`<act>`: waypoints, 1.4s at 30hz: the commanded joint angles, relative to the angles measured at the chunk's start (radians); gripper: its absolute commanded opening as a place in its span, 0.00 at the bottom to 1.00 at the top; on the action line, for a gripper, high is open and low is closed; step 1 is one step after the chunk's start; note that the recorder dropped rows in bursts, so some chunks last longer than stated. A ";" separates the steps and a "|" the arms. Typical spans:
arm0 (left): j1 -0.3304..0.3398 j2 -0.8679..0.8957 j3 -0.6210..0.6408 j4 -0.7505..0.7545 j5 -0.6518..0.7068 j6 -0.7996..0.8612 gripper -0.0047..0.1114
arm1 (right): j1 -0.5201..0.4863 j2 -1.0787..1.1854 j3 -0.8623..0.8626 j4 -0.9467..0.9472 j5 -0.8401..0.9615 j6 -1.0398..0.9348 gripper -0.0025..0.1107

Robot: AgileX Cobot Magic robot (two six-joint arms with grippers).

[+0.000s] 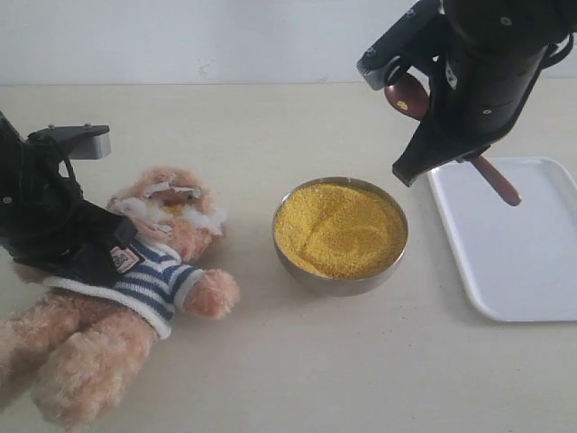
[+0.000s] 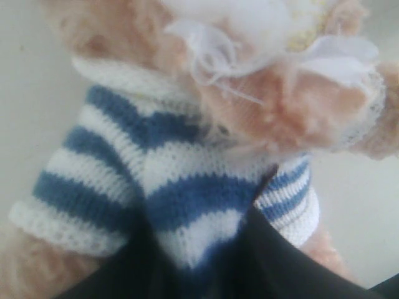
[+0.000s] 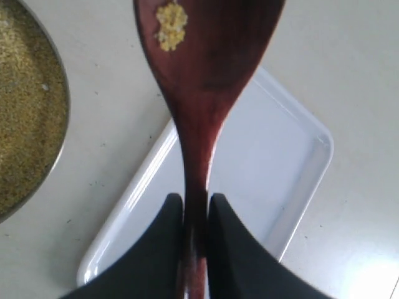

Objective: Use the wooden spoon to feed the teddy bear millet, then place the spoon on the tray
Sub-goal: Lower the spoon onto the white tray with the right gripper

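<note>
The teddy bear (image 1: 135,289) lies on its back at the left in its navy-and-white striped shirt (image 2: 156,180). My left gripper (image 1: 86,244) is shut on the shirt at the bear's chest. A metal bowl (image 1: 340,236) heaped with yellow millet (image 1: 338,225) stands mid-table. High at the right, my right gripper (image 1: 455,149) is shut on the handle of the wooden spoon (image 3: 199,81). A few millet grains (image 3: 171,25) cling to the spoon's bowl (image 1: 407,96). The spoon hangs in the air between the bowl and the white tray (image 1: 514,239), handle end over the tray (image 3: 274,162).
Beige tabletop (image 1: 297,361) runs back to a white wall (image 1: 180,36). The tray lies at the right edge of the exterior view, next to the bowl.
</note>
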 commanded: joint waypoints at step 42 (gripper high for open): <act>0.116 -0.002 -0.004 0.053 -0.106 -0.119 0.07 | -0.330 0.105 -0.002 0.278 0.015 -0.147 0.02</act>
